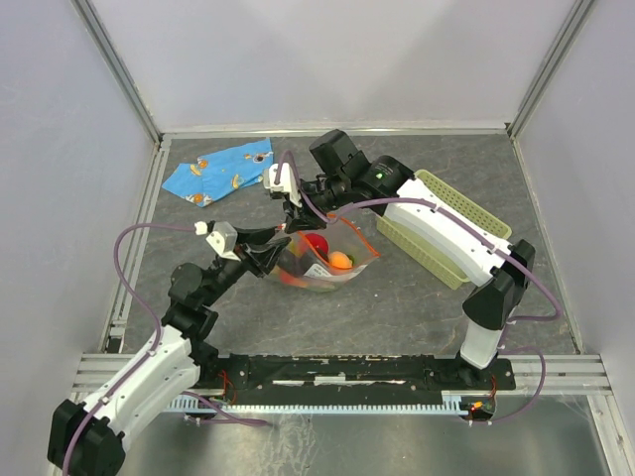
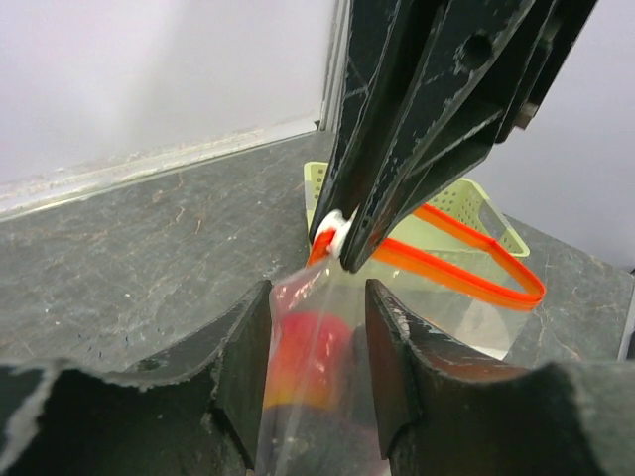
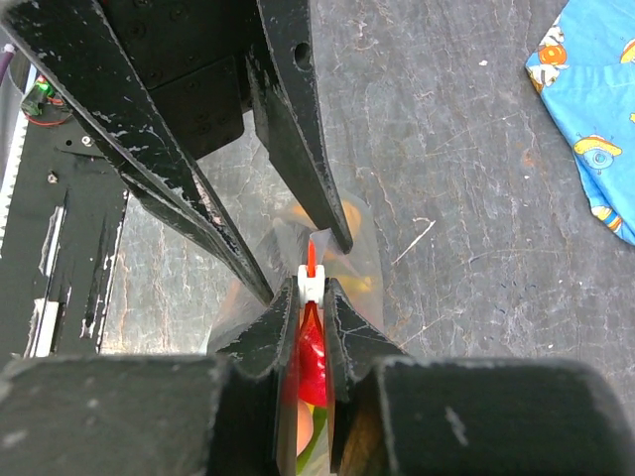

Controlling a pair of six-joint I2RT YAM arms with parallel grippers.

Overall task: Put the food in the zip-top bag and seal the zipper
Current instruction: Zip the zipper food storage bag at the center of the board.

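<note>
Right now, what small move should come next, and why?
Probably close the left hand on the zip-top bag just below the slider. Its fingers stand open astride the bag, the right hand pinches the white slider, and the zipper gapes open, so the bag needs an anchor before the slider is drawn along.

The food (image 1: pixel 339 260) sits in the zip-top bag (image 1: pixel 363 250) at mid-table, basket (image 1: pixel 451 213) just right, cloth (image 1: pixel 220 171) behind-left.
</note>
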